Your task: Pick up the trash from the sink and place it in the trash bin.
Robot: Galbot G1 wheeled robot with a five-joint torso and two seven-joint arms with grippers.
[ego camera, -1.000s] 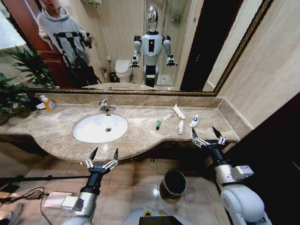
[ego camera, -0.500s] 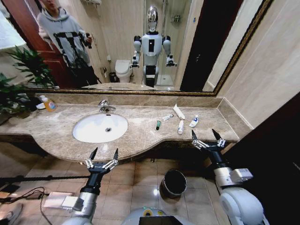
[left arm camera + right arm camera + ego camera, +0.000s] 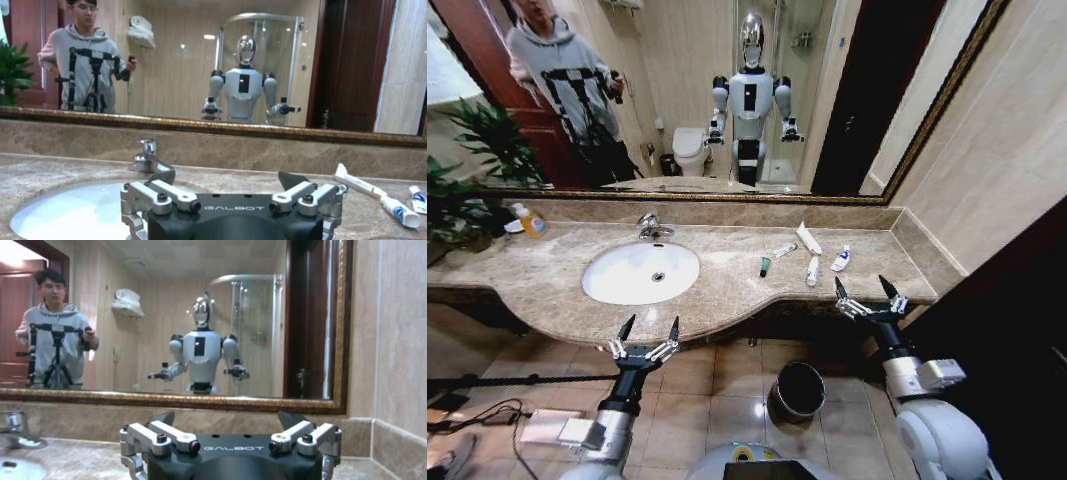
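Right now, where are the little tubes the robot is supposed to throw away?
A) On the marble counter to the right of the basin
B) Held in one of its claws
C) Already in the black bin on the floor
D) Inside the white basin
A: the tubes lie on the countertop right of the sink, which holds none; both grippers, left and right, are open and hold nothing.

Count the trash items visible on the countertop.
5, all right of the sink: green-and-black tube, sachet, long white tube, white tube, blue-marked tube.
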